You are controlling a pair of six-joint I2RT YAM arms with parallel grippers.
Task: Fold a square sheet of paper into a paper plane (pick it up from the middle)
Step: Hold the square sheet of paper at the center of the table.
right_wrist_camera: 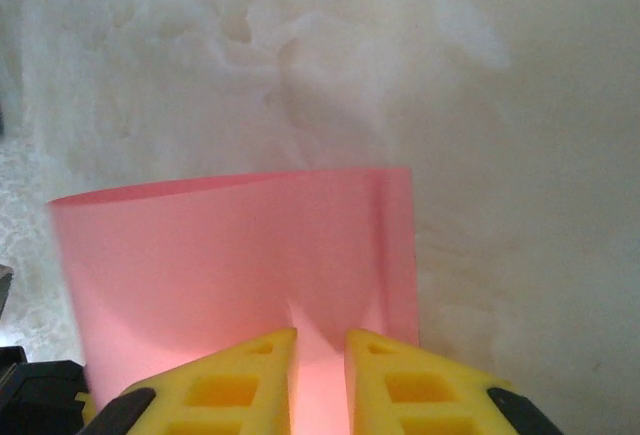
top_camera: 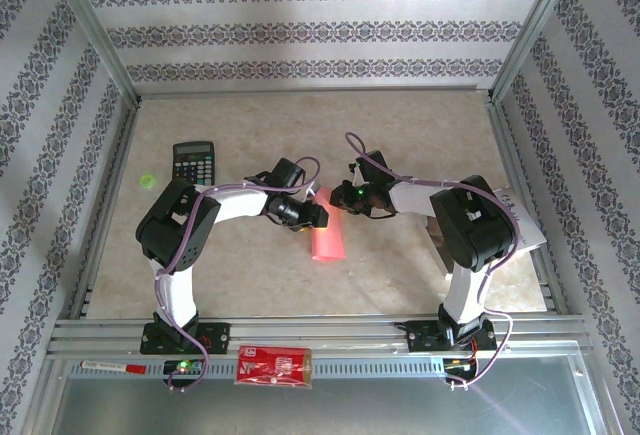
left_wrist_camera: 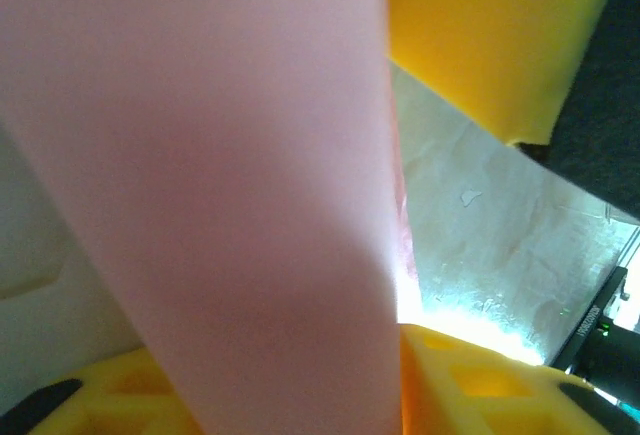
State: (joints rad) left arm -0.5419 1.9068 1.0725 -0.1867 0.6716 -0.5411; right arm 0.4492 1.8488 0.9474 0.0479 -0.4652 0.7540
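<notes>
Pink-red square sheet of paper (left_wrist_camera: pixel 250 175) drapes right across the left hand's (top_camera: pixel 310 217) camera, so whether that hand pinches it cannot be told. Opposite, the right hand (right_wrist_camera: pixel 318 340) has its yellow fingers nearly together on the sheet's near edge. The sheet bows ahead of it, probably steadied above the desk (right_wrist_camera: pixel 520 155) for creasing. Print on the red packet (top_camera: pixel 273 365) behind both hands is too small to read.

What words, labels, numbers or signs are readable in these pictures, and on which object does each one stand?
No text can be read with certainty.
On the calculator: key markings, too small to read.
On the red packet: white print, too small to read.
On the black part: white lettering, too blurred to read.
On the pink-red sheet of paper: no print.
</notes>
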